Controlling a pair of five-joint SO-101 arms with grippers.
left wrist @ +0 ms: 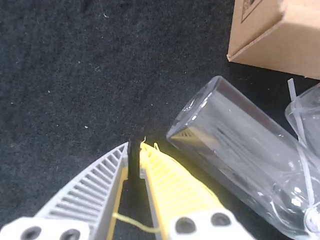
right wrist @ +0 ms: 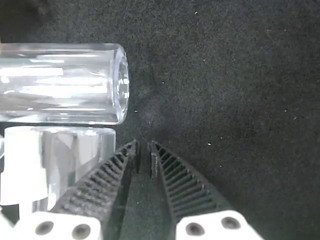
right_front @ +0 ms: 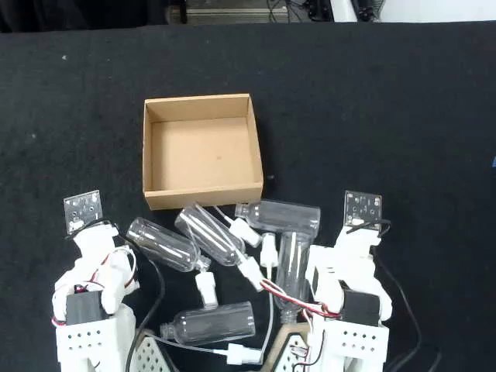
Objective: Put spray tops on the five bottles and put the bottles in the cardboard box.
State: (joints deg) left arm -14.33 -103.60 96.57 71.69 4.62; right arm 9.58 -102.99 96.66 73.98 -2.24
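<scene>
Several clear plastic bottles lie in a heap in front of the open cardboard box (right_front: 201, 151), which holds nothing. One bottle (right_front: 163, 244) lies nearest the left arm (right_front: 93, 294), and its base (left wrist: 240, 150) is just beside my left gripper (left wrist: 136, 149), which is shut on nothing. Another bottle (right_front: 279, 217) lies crosswise; its base (right wrist: 120, 82) is a little ahead of my right gripper (right wrist: 144, 149), also shut on nothing. White spray tops (right_front: 252, 271) lie among the bottles. Whether any is screwed on, I cannot tell.
The black cloth (right_front: 387, 116) spreads out bare around the box and to both sides. A box corner (left wrist: 280, 40) is beyond the left gripper. Red and white cables (right_front: 287, 298) run over a bottle (right_front: 293, 267) next to the right arm (right_front: 349, 287).
</scene>
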